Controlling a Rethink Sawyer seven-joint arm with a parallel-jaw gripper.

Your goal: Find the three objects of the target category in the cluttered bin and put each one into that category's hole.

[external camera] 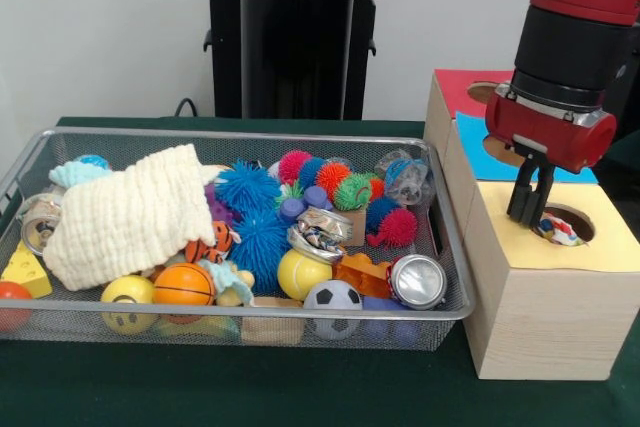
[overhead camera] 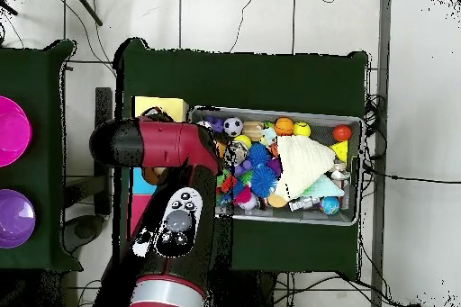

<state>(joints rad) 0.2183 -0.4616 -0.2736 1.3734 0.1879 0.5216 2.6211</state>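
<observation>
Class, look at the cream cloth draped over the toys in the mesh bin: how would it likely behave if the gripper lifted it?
The cream cloth sags over the toys beneath, so it probably hangs limp. It looks thin and light. Lifting it might nudge the orange ball at its edge.

A: What sits beyond the work area, seen from above?

B: At nine o'clock, a second dark green side table (overhead camera: 40, 78) carries a magenta bowl (overhead camera: 9, 130) and, just toward six o'clock from it, a purple bowl (overhead camera: 13, 218).

A: And underneath everything?

B: The main green tablecloth (overhead camera: 243, 78) covers a table standing on a pale tiled floor (overhead camera: 153, 15). Black cables (overhead camera: 407, 178) trail across the tiles at three and twelve o'clock.

A: From the front?

B: A plain white wall (external camera: 100, 27) at twelve o'clock.
</observation>
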